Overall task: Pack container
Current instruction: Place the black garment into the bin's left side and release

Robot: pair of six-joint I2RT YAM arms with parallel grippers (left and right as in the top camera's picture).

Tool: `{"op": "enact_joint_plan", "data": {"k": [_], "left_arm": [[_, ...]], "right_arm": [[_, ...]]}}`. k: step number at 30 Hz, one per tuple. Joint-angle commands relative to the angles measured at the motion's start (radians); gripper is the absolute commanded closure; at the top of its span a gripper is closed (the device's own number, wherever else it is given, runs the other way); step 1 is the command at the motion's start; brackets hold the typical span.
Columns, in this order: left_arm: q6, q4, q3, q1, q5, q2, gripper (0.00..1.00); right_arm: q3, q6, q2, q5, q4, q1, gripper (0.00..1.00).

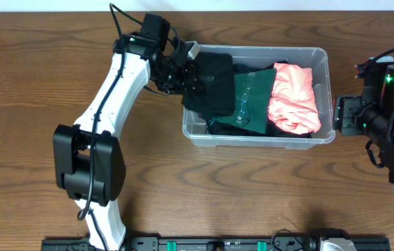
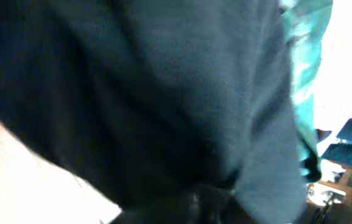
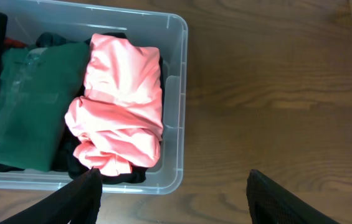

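My left gripper (image 1: 180, 75) sits against a black garment (image 1: 214, 87) draped over the end of the container (image 1: 259, 141) nearest it. Dark cloth fills its wrist camera, so I cannot tell how its jaws stand. Beyond that garment lie a green one (image 1: 252, 104) and a pink one (image 1: 294, 97). My right gripper (image 3: 172, 175) hangs with fingers wide apart just outside the container's opposite end, above the wooden table (image 3: 275, 93).
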Motion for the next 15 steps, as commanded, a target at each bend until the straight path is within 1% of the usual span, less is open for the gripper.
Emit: {"op": "enact_joint_plan", "data": {"k": [1, 3, 6, 8, 11, 15], "left_arm": [[0.01, -0.05, 0.031, 0.004, -0.032, 0.008, 0.02], [0.01, -0.105, 0.055, 0.007, -0.094, -0.007, 0.02], [0.011, -0.18, 0.127, 0.009, -0.226, -0.042, 0.02], [0.01, -0.197, 0.18, 0.009, -0.26, -0.071, 0.02], [0.01, -0.153, 0.222, 0.009, -0.273, -0.112, 0.02], [0.01, -0.068, 0.223, -0.001, -0.279, -0.129, 0.02]], "right_arm": [[-0.006, 0.01, 0.002, -0.001, -0.001, -0.007, 0.28], [-0.006, 0.01, 0.002, -0.001, -0.001, -0.007, 0.28], [-0.006, 0.01, 0.006, -0.001, -0.001, -0.007, 0.28], [-0.006, 0.01, 0.011, -0.001, -0.001, -0.007, 0.28], [-0.006, 0.01, 0.019, -0.001, -0.001, -0.007, 0.28], [-0.006, 0.01, 0.027, -0.001, 0.0, -0.007, 0.28]]}}
